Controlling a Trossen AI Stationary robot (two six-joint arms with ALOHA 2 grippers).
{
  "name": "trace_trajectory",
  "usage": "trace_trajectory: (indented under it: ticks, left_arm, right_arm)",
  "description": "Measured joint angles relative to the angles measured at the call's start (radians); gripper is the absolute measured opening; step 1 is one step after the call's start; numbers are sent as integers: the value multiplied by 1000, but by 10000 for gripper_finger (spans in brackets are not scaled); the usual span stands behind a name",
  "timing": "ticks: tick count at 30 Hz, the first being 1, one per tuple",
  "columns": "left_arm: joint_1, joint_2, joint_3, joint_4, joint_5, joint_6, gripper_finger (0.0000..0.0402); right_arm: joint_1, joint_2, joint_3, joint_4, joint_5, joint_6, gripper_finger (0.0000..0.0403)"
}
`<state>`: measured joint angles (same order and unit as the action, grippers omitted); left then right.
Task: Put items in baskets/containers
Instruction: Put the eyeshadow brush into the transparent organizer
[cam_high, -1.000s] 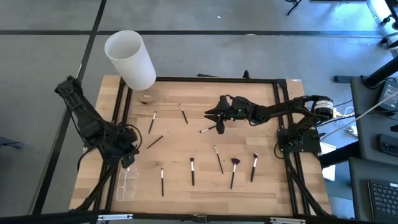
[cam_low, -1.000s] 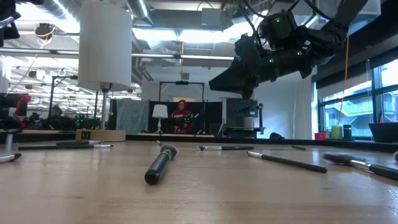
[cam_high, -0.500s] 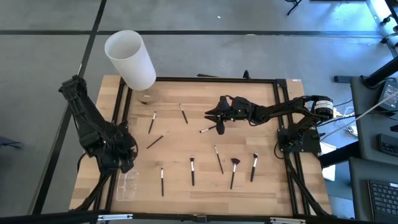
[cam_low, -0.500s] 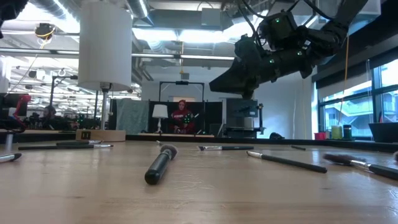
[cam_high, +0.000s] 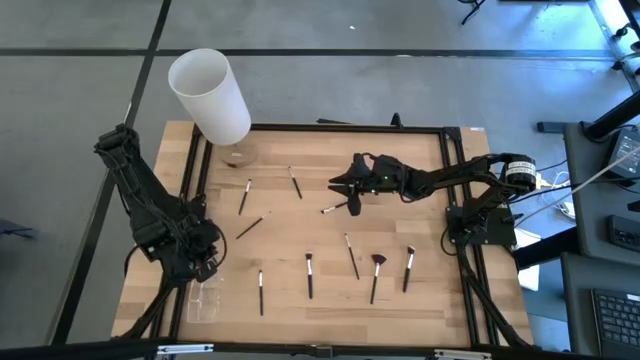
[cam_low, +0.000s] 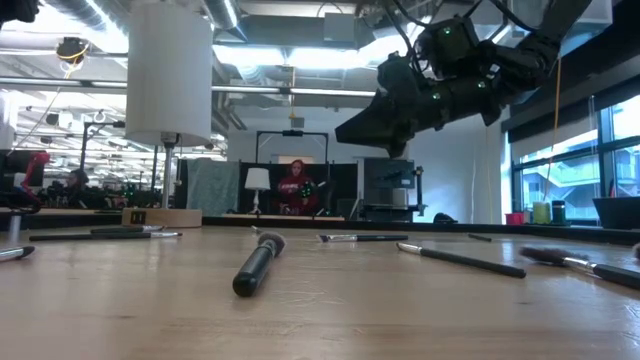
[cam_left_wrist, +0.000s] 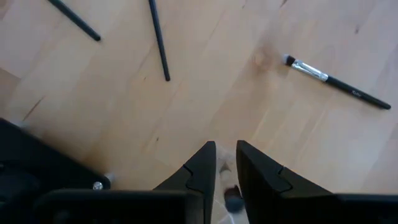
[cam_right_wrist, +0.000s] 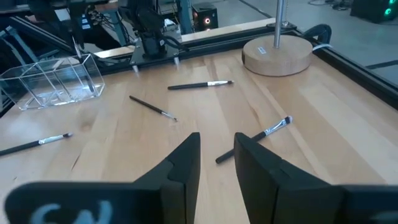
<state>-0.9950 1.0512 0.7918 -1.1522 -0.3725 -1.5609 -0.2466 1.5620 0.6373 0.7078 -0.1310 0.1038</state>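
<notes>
Brushes scattered on the wooden tabletop (cam_high: 330, 250), two tools over it.

Left tool (cam_high: 205, 262) sits near the tabletop's left edge, just above the clear plastic container (cam_high: 206, 296) — its fingers (cam_left_wrist: 202, 165) stand slightly apart with a brush between them. Right tool (cam_high: 340, 183) hovers over the middle of the tabletop, fingers (cam_right_wrist: 186, 162) apart and empty, with a brush (cam_high: 334, 208) lying just beside it. A row of brushes lies along the near side, among them the fan-headed brush (cam_high: 376, 275) between two straight ones. Other brushes lie toward the far left, near the round wooden base (cam_high: 236, 156) under the tall white cylinder (cam_high: 208, 95) — all well apart from the container.
</notes>
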Motion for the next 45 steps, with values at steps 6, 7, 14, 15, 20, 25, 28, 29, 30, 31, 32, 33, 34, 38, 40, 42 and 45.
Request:
trace_trajectory:
  ticks: [6, 7, 14, 15, 20, 25, 28, 29, 30, 31, 32, 33, 34, 38, 40, 42, 45]
  left_arm:
    - [90, -9, 0, 0, -2, 69, 91]
    - [108, -14, 0, 0, -2, 89, 96]
    - [248, -57, 0, -4, -12, 255, 135]
    - [267, -62, 0, -4, -24, 278, 140]
    - [362, -79, 0, -4, -134, 379, 162]
    - [464, -62, 0, -4, -310, 303, 168]
    - [545, -34, -9, 2, -304, 268, 168]
    - [574, -21, -22, 3, -294, 258, 168]
    - [605, -5, -37, 5, -281, 250, 168]
    - [639, 13, -51, 11, -268, 244, 168]
    - [674, 34, -64, 22, -254, 242, 168]
    - [708, 56, -74, 28, -239, 241, 168]
    - [745, 81, -82, 27, -225, 249, 168]
    - [871, 170, -86, 33, -217, 327, 168]
    - [931, 204, -87, 65, -218, 380, 168]
    - [984, 232, -86, 123, -200, 448, 168]
    - [1052, 280, -86, 233, -149, 549, 168]
  right_arm:
    - [0, 0, 0, 35, 0, 0, 97]
    - [0, 0, 0, 35, 0, 0, 97]
    - [1, 0, 0, 35, 0, 5, 97]
    - [1, 0, 0, 35, -1, 10, 97]
    - [1, 0, 0, 35, -1, 19, 97]
    - [1, 0, 0, 35, -1, 50, 97]
    - [1, 0, 0, 34, 0, 77, 97]
    - [1, 0, 0, 33, 2, 87, 97]
    - [1, 0, 0, 33, 11, 95, 97]
    - [1, 0, 0, 32, 19, 101, 97]
    - [1, 0, 0, 30, 27, 106, 97]
    - [1, 0, 0, 27, 32, 107, 97]
    - [1, 0, 0, 24, 32, 107, 97]
    - [1, 0, 0, 17, 34, 107, 97]
    - [1, 0, 0, 17, 34, 106, 97]
    - [0, 0, 0, 16, 34, 105, 97]
    - [0, 0, 0, 11, 34, 102, 97]
